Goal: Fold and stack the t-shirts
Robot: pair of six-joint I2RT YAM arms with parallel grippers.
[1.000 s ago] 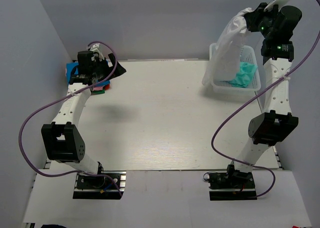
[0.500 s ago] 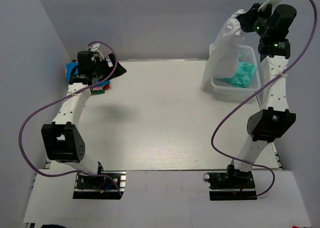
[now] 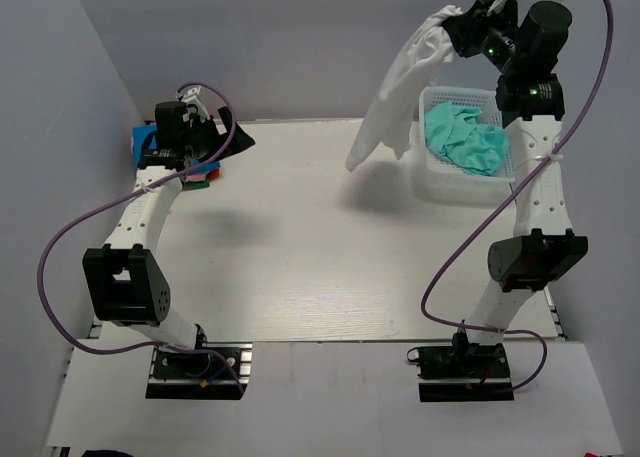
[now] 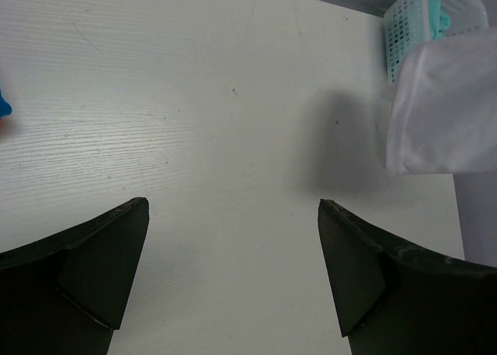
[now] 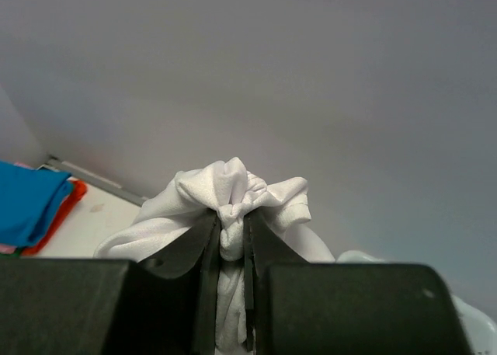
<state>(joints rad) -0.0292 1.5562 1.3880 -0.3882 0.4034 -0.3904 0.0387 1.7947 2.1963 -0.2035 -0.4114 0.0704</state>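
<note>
Retrieval stage: pinching white t-shirt (image 3: 395,92) by a bunched fold in closed right fingers (image 5: 203,254), high over the far right of the table (image 3: 300,247), hanging just beside the basket (image 3: 465,185) that holds a teal t-shirt (image 3: 465,142). Empty left fingers (image 4: 93,277) spread wide near the folded stack (image 3: 142,139). Next, probably: opening the right fingers to release the shirt. Since a second ago: raised higher, swung left, clear of the basket.

Stack of folded t-shirts (image 3: 141,143) largely behind the left arm (image 3: 178,137), lower layers indistinct
</note>
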